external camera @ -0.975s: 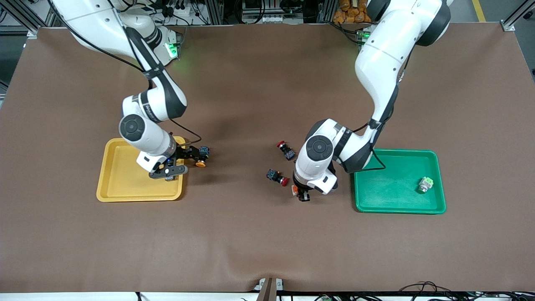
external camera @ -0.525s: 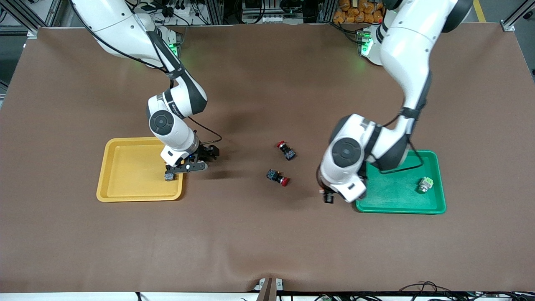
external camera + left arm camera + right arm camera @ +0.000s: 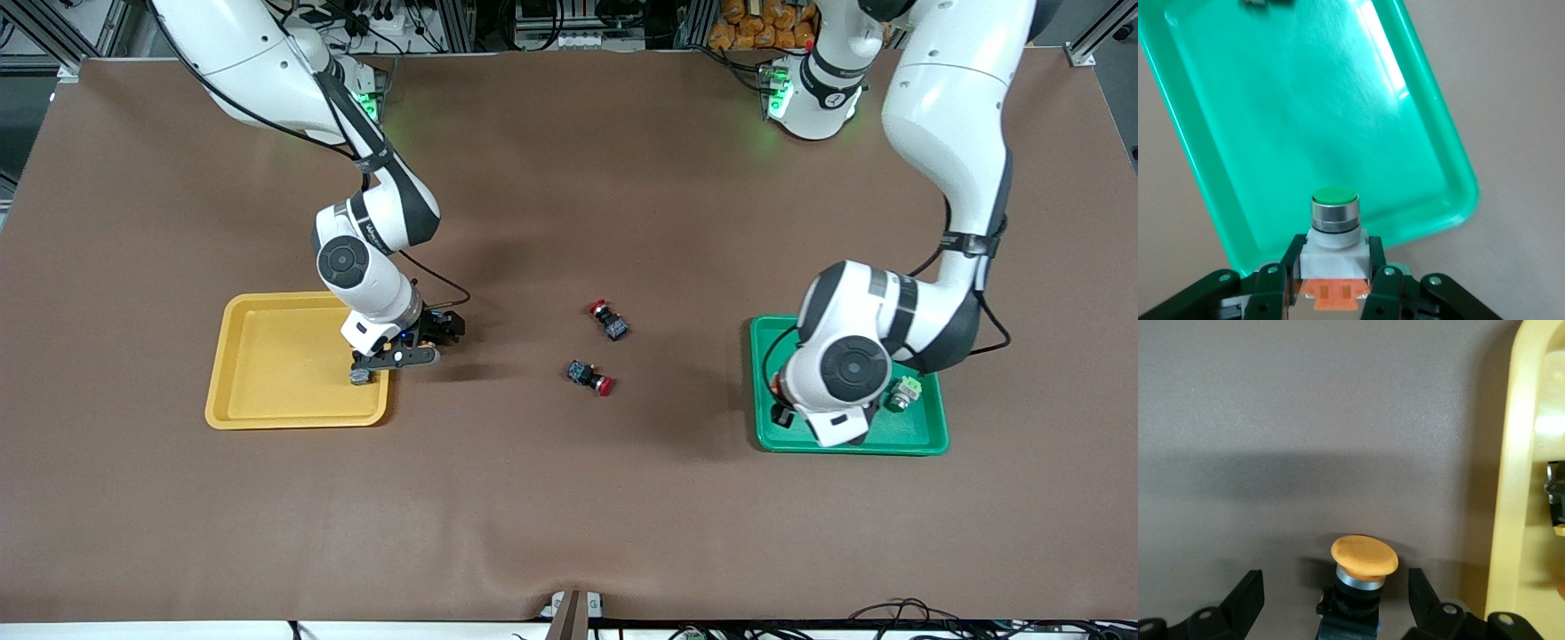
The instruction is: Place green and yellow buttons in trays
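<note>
Two of four look done, judging from the trays. Rundown, big to small:

- Table: brown, with one tray toward each arm's end.
- Yellow tray: toward the right arm's end. It holds one dark-bodied button against the rim nearest the table's middle. Only part of that button shows, so I am assuming it is a yellow one.
- Green tray: toward the left arm's end. It holds one white-bodied green button.
- Left hand: over the green tray, just inside the rim nearest the table's middle. It is clamped on the second green-cap button, with the fingers pinching its white body and the cap pointing out over the tray floor. My read is that this one only needs a release.
- Right hand: low over the table, just outside the yellow tray on the side toward the table's middle. Its fingers are spread and stand clear of the yellow-cap button that sits between them. That button is beside the tray rim, not in the tray. I can't tell whether it rests on the table.
- Red-cap buttons and: both lie mid-table between the trays. They are not part of the job.

Remaining, as I see it: drop the green one, then grip the yellow one and move it over the rim.
</note>
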Action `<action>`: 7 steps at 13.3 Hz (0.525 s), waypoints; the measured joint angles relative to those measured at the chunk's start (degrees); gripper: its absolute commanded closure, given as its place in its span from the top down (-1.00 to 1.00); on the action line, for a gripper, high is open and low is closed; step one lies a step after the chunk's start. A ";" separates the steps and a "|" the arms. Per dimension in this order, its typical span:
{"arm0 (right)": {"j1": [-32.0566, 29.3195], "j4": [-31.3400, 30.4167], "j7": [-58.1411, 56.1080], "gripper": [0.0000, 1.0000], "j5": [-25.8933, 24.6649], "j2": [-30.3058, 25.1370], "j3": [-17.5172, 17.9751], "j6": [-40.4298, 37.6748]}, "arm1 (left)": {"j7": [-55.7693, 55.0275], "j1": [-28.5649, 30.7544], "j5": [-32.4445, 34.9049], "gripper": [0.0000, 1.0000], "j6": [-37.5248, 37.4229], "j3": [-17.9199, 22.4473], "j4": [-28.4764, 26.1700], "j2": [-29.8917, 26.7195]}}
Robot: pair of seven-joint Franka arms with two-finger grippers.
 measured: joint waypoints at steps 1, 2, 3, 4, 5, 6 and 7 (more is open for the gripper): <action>0.15 -0.05 -0.04 -0.76 -0.01 0.06 0.03 0.19 | 2.19 1.18 0.00 0.99 0.00 -0.01 -0.57 -0.05; 0.36 -0.11 -0.05 -0.81 -0.03 0.11 0.04 0.38 | 3.91 2.33 0.00 1.00 0.00 -0.01 -0.82 -0.10; 0.59 -0.15 -0.10 -1.00 -0.26 0.17 0.05 0.64 | 5.24 3.26 0.00 1.00 0.01 0.00 -0.87 -0.20; 0.79 -0.21 -0.25 -1.00 -0.77 0.22 0.06 0.88 | 6.96 3.74 0.02 1.00 0.03 -0.01 -0.87 -0.43; 0.93 -0.26 -0.28 -1.00 -2.03 0.26 0.06 1.03 | 9.50 3.95 0.03 1.00 0.04 -0.01 -0.88 -0.92; 0.96 -0.30 -0.28 -1.00 -3.46 0.26 0.07 1.16 | 12.54 3.98 0.03 1.00 0.01 -0.01 -0.88 -1.65; 0.96 -0.30 -0.28 -1.00 -5.13 0.26 0.05 1.27 | 15.96 3.97 0.03 1.00 -0.15 -0.03 -0.89 -2.66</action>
